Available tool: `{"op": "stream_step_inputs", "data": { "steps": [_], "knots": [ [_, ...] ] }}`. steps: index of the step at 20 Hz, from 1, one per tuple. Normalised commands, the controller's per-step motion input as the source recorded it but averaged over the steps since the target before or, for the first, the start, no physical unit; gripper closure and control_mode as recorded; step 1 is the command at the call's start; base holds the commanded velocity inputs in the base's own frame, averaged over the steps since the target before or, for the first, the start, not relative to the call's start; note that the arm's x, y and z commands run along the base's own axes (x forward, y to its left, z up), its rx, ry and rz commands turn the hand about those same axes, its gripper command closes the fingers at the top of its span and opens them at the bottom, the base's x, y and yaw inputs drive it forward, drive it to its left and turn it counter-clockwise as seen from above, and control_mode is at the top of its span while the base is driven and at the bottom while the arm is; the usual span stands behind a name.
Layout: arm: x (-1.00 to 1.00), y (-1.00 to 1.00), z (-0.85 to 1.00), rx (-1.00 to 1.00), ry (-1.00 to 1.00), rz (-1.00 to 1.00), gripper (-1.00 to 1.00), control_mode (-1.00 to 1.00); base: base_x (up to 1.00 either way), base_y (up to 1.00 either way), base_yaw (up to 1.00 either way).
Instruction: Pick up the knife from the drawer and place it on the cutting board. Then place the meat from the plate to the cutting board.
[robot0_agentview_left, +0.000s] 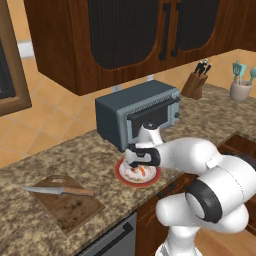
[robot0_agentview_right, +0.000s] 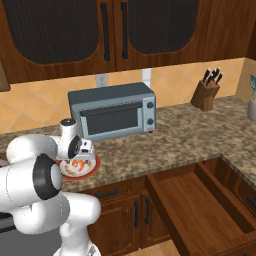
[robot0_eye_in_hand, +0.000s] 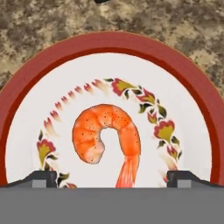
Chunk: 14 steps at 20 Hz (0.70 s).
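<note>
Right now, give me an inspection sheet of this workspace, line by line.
Surface: speckled granite counter, running into a corner.
Knife: knife lies across the cutting board, handle to the right.
Drawer: drawer stands pulled open; wooden floor bare where visible.
Meat: meat lies curled in the middle of the plate, not gripped.
Clutter: toaster oven behind the plate; knife block; utensil holder.
Hand: hand open, poised right over the meat, fingertips either side of its tail.
Cables: nothing seen.
Surroundings: dark wooden wall cabinets above, tiled backsplash, wall outlet.
</note>
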Motion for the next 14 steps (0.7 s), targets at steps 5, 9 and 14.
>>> {"op": "stream_step_inputs", "data": {
  "steps": [5,9,14],
  "knots": [
    [0.13,0.18,-0.43,0.00,0.10,0.00,-1.00,-1.00,0.00,0.00,0.00],
    [0.34,0.05,-0.32,0.00,0.05,-0.03,-1.00,-1.00,0.00,0.00,0.00],
    [0.06,0.00,-0.34,0.00,0.02,-0.06,1.00,-1.00,0.00,0.00,0.00]
  ]
}}
